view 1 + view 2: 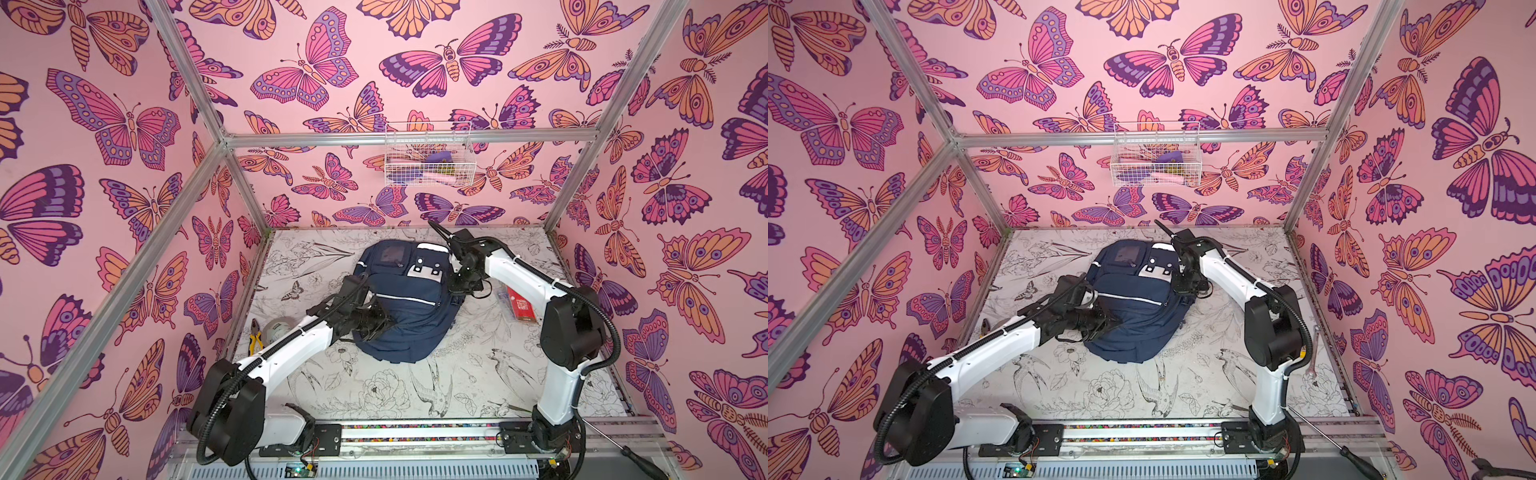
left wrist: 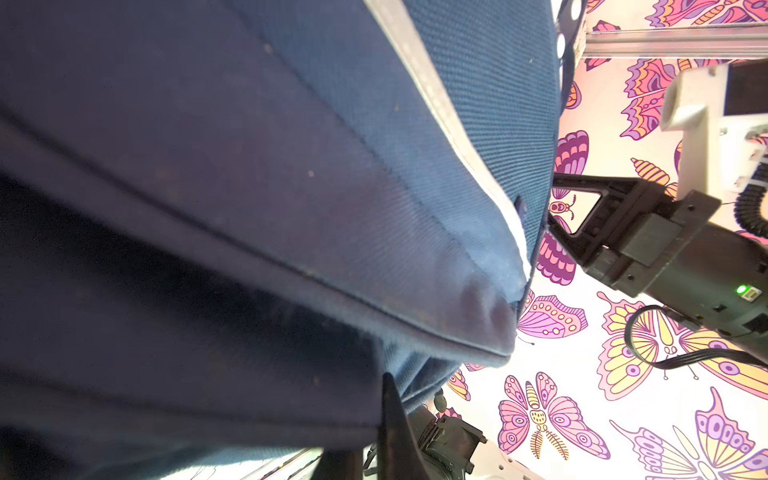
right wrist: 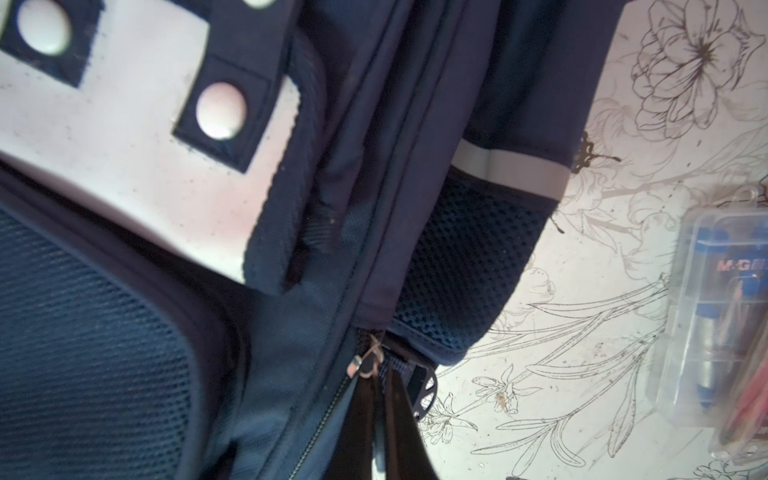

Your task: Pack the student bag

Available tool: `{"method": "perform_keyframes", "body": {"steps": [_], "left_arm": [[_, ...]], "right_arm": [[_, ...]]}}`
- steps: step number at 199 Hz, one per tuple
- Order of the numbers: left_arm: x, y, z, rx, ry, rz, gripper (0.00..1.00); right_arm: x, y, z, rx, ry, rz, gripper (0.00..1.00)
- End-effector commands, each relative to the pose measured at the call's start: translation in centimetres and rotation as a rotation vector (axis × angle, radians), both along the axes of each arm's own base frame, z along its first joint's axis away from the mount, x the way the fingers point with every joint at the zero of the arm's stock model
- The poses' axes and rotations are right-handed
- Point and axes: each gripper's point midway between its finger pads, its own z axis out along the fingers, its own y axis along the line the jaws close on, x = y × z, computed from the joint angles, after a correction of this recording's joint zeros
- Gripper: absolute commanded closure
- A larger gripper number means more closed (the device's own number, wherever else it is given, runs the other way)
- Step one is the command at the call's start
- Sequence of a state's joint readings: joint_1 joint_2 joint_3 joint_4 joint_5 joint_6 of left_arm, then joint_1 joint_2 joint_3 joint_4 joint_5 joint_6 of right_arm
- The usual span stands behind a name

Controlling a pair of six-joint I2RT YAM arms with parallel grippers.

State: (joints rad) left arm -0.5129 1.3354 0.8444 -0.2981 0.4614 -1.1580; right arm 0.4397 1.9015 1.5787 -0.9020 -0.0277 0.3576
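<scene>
The student bag (image 1: pixel 409 299) (image 1: pixel 1133 307), a navy backpack with white stripes and a white patch, lies flat mid-table in both top views. My left gripper (image 1: pixel 384 322) (image 1: pixel 1111 322) presses into its near left side. In the left wrist view navy fabric (image 2: pixel 291 208) fills the left part of the frame, and the left gripper (image 2: pixel 386 386) is shut on a fold of it. My right gripper (image 1: pixel 459 286) (image 1: pixel 1183 284) sits at the bag's right edge. In the right wrist view this gripper (image 3: pixel 380 382) is shut on the zipper pull (image 3: pixel 365 363), beside the mesh side pocket (image 3: pixel 457 257).
A clear pen case (image 3: pixel 723 332) with a red pack (image 1: pixel 521 305) lies right of the bag. Pliers (image 1: pixel 255 340) and a tape roll (image 1: pixel 278 328) lie at the left, under the left arm. A wrench (image 1: pixel 1314 353) lies near the right wall. A wire basket (image 1: pixel 428 156) hangs on the back wall.
</scene>
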Motion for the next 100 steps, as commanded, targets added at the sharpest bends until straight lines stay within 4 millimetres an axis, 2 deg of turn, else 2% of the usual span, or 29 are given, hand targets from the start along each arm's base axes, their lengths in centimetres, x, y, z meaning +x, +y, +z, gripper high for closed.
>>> {"method": "perform_keyframes", "body": {"steps": [1,34,61,100], "left_arm": [[-1.6,2.0,-1.8,0.079,0.068,0.043,1.00],[-1.0,2.0,-1.3,0.080,0.049,0.057,1.00],[-0.9,2.0,-1.4,0.084,0.051,0.063,1.00],[-0.9,2.1,-1.6,0.088,0.050,0.072,1.00]], "right_arm": [[1.9,-3.7,1.4,-0.079,-0.117,-0.066,1.00],[0.0,-3.6,1.1,-0.073,-0.104,-0.034,1.00],[-0.3,-4.0,0.8,-0.096,-0.097,-0.028,1.00],[-0.9,-1.8,1.2,-0.055,-0.108,0.029,1.00]]}}
